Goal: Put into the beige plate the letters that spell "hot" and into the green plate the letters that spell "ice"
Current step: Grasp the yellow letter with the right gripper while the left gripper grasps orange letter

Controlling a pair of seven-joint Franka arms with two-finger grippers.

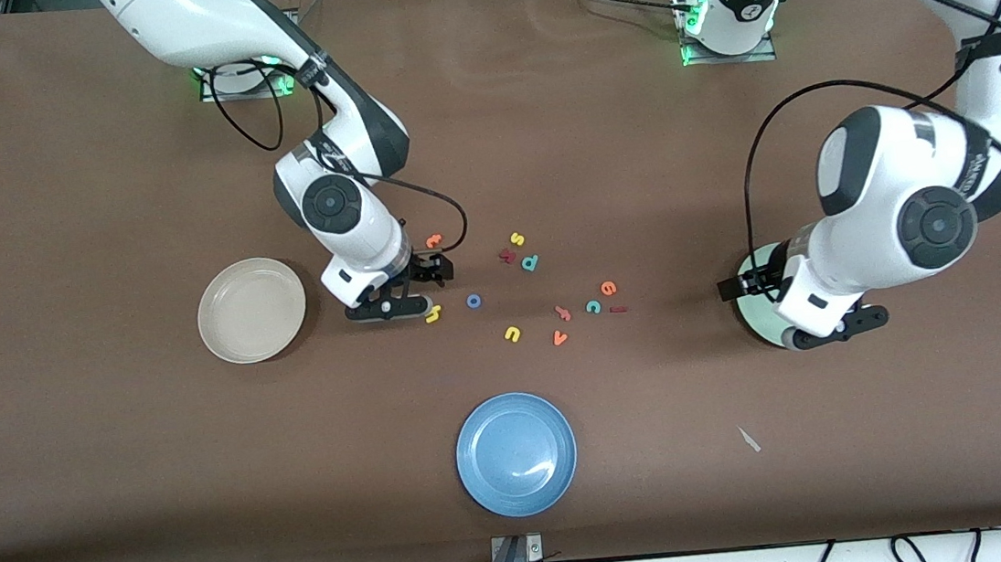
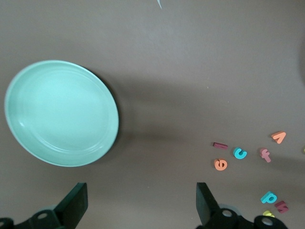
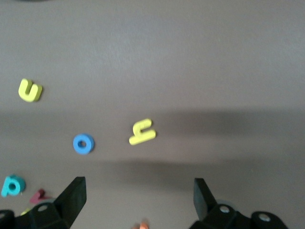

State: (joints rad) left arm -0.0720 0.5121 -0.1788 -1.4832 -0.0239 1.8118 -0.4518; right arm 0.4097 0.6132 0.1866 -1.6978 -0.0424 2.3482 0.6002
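- Front view: right gripper (image 1: pixel 414 291) low over table mid-zone, between beige plate (image 1: pixel 221 340) and letter scatter; jaws apart, nothing held. Yellow h (image 1: pixel 434 314) just beside its tips, toward front edge; blue o (image 1: pixel 473 301) next along toward left arm's end; orange t (image 1: pixel 433 241) toward rear edge, near the wrist. All three still off the beige plate.
- Front view, cont.: left gripper (image 1: pixel 821 323) over green plate (image 1: pixel 757 322) at left arm's end of table; fingers spread, empty, on the move. Teal c (image 1: pixel 593 307), orange e (image 1: pixel 609 288), red i (image 1: pixel 618 309) clustered mid-table, well apart from that plate. Blue plate (image 1: pixel 483 485) near front edge: not a target.
- Left wrist view: green plate (image 2: pixel 28 138) bare inside; c (image 2: pixel 240 153), e (image 2: pixel 220 164), i (image 2: pixel 219 145) grouped off to one side; fingers (image 2: pixel 74 202) wide apart.
- Right wrist view: h (image 3: pixel 142 132) lying flat ahead of spread fingers (image 3: pixel 71 195), roughly centred btwn them; o (image 3: pixel 83 143) close by; yellow u (image 3: pixel 30 90) farther off, a decoy.
- Step in hand, judged: pick h first. Advice: centre jaws on h, drop straight down, pinch across narrow stem; small flat foam, so tips right to tabletop. Keep clear of o; skip u.
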